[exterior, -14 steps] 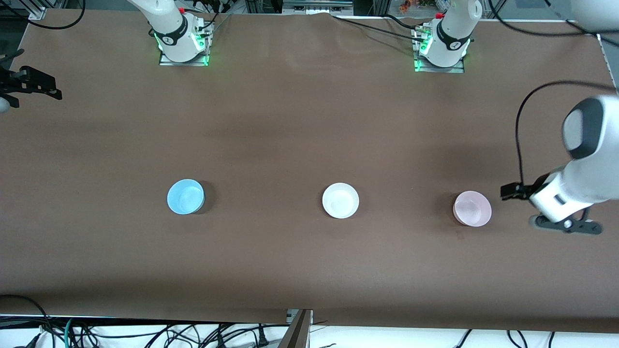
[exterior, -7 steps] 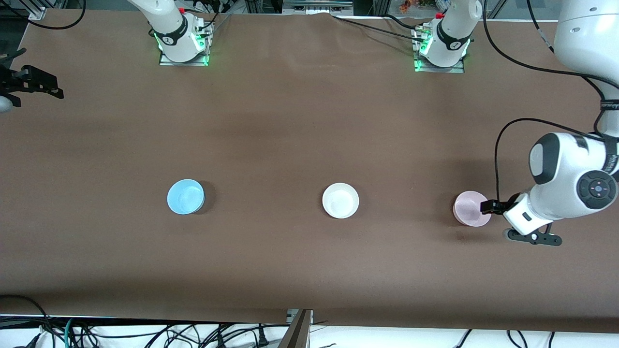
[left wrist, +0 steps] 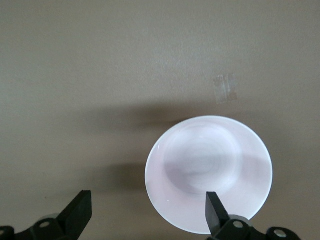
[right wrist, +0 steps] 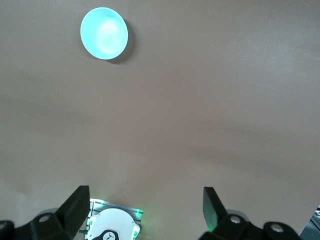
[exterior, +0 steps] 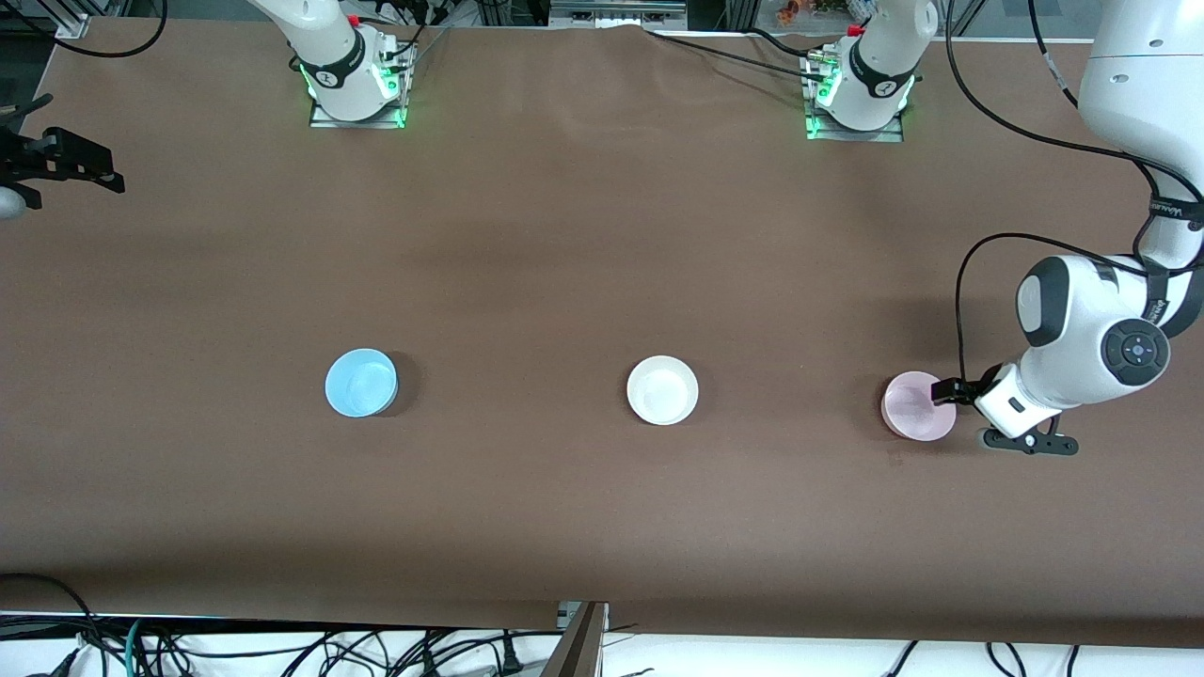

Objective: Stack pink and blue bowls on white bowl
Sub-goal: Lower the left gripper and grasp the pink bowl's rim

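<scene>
The pink bowl (exterior: 915, 406) sits toward the left arm's end of the table, the white bowl (exterior: 662, 389) in the middle and the blue bowl (exterior: 361, 382) toward the right arm's end, all in one row. My left gripper (exterior: 946, 393) is open and low at the pink bowl's edge. In the left wrist view the left gripper (left wrist: 147, 216) straddles the rim of the pink bowl (left wrist: 200, 165), one finger (left wrist: 216, 212) over the bowl and one outside it. My right gripper (exterior: 64, 165) waits, open and empty, high over the right arm's end of the table. The right wrist view shows the blue bowl (right wrist: 104, 33).
The two arm bases (exterior: 356, 85) (exterior: 858, 94) stand along the table's edge farthest from the front camera. A small clear tape patch (left wrist: 225, 89) lies on the brown table beside the pink bowl. Cables hang past the table's edge nearest the front camera.
My left arm has swung in from the table's end and come down, bringing its open gripper to the pink bowl's rim. The bowls and the right arm have not moved.
</scene>
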Motion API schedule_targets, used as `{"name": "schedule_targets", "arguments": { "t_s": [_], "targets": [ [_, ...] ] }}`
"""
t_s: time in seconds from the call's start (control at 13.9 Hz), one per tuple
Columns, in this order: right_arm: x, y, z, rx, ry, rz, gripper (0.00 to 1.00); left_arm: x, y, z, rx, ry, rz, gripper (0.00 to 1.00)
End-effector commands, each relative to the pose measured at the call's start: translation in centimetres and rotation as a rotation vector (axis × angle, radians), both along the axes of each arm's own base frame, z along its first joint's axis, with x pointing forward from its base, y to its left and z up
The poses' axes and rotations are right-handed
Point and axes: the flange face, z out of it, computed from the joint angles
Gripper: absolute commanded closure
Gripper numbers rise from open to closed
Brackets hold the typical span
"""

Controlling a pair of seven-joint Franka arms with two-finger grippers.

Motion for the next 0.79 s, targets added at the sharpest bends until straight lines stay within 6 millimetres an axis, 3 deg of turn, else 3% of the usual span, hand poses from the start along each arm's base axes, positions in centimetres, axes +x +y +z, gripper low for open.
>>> {"name": "schedule_targets", "arguments": {
  "t_s": [0.0,0.5,0.72],
  "targets": [
    [-0.6,-0.2,0.7,-0.004,-0.012,0.017,0.0,-2.4,-0.4,0.1,0.015,-0.022,-0.027,0.0],
    [-0.3,-0.4,0.2,-0.003,-0.009,0.022,0.0,-2.8,0.5,-0.8,0.005,-0.046,-0.006,0.0],
    [0.9,0.3,-1.1,-0.01,-0.006,0.018,0.0,-3.6,0.5,-2.1,-0.006,-0.06,0.008,0.0]
  ]
}}
